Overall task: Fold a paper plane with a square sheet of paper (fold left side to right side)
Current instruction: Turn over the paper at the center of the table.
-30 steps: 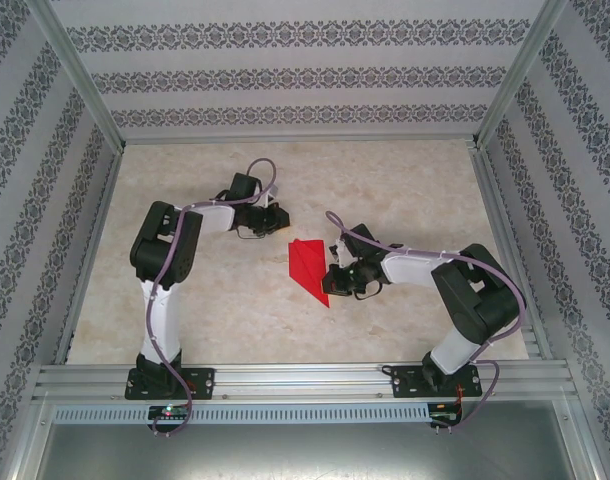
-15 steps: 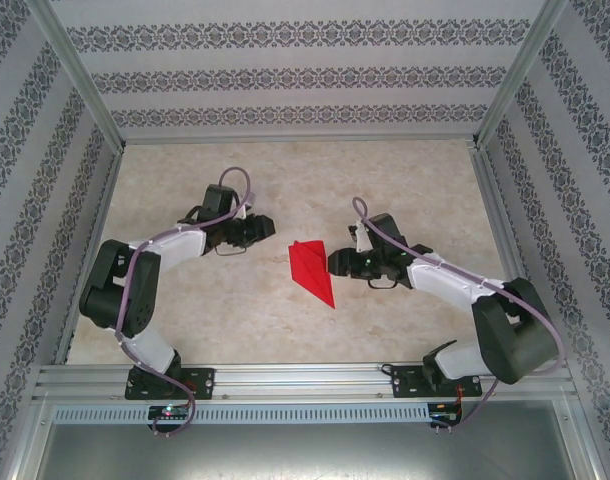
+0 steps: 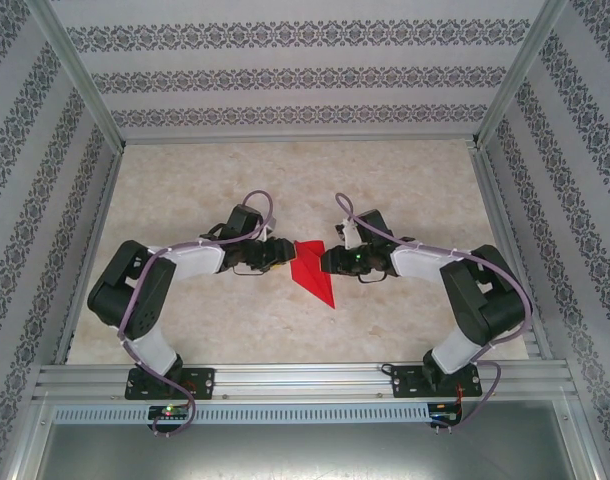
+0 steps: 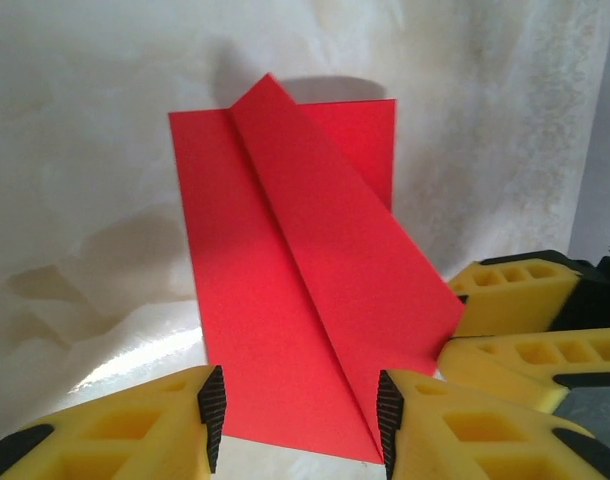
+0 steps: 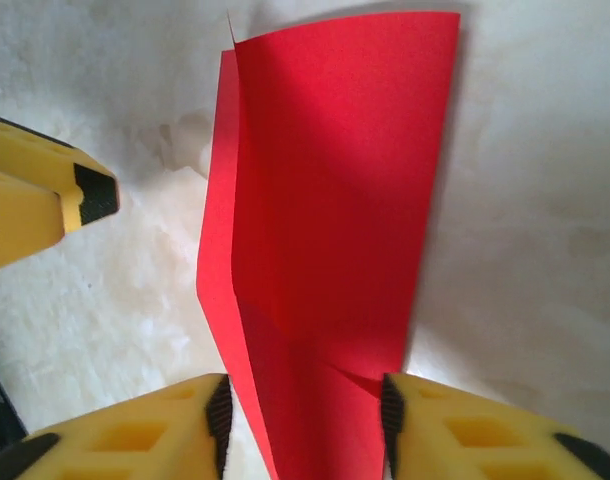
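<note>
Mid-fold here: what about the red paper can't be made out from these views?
- Right wrist view: folded bright red paper sheet, near end cut off by the bottom edge between the right gripper's fingers.
- Left wrist view: layers beneath the top flap, hidden by it.
- Top view: creases too small.

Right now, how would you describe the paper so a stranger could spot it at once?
On the marbled table, look midway between the left gripper and the right gripper. There lies the paper, folded into a pointed shape. It is the only bright red thing there.
</note>
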Motion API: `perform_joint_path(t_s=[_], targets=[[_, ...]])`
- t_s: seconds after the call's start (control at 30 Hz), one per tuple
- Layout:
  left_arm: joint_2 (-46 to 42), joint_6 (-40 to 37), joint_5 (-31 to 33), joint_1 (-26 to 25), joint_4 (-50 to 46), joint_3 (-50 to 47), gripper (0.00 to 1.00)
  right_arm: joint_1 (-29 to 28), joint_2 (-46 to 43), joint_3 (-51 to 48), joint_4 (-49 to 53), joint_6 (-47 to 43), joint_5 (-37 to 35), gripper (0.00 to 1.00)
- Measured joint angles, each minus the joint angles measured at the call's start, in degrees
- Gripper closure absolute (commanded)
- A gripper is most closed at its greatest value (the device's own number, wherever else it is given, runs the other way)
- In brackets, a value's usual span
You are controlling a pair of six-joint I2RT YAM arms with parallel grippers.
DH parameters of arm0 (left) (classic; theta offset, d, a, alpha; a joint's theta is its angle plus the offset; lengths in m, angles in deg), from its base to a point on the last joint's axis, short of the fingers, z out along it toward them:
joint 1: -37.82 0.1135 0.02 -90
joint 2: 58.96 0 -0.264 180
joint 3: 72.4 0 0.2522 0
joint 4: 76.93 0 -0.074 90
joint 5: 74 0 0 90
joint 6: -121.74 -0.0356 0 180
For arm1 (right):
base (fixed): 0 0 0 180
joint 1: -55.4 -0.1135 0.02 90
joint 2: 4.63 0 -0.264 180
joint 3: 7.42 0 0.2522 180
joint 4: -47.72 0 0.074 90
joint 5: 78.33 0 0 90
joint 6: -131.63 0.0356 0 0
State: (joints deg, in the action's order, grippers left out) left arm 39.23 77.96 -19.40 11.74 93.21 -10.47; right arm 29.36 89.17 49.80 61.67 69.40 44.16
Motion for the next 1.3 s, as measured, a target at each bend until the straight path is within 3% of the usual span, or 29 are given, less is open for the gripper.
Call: perform_joint_path(t_s=[0.1,0.17,0.77,0.97,1.17,1.3], targets=[[1.3,0.6,0.1,-0.7,0.0,0.7,0.52,0.0,0.8,0.3,-0.2,-0.3,0.1,0.95],[1.8,0.8,0.2,-1.3,0.0,1.4,0.52,0.0,0.9,0.3,-0.1,-0.5,-0.1,0.97],[6.7,2.0,0.1,-3.6,-0.1,6.1,0.49,0.8,-1.4,-0.2,0.9,-1.1,-1.8,0.97],[8.8,2.1,-0.2,-4.0,0.0,8.5,0.52,0.9,-1.4,-0.6,0.8,-1.2,-1.8,0.97],[13.1,2.6,-0.6,-4.3,1.4,11.5,0.68,1.2,-1.5,-1.0,0.7,-1.0,-1.8,0.89],[13.7,2.9,-0.9,-4.3,2.3,11.9,0.8,1.8,-2.5,-2.2,0.4,-0.8,-1.6,0.72]])
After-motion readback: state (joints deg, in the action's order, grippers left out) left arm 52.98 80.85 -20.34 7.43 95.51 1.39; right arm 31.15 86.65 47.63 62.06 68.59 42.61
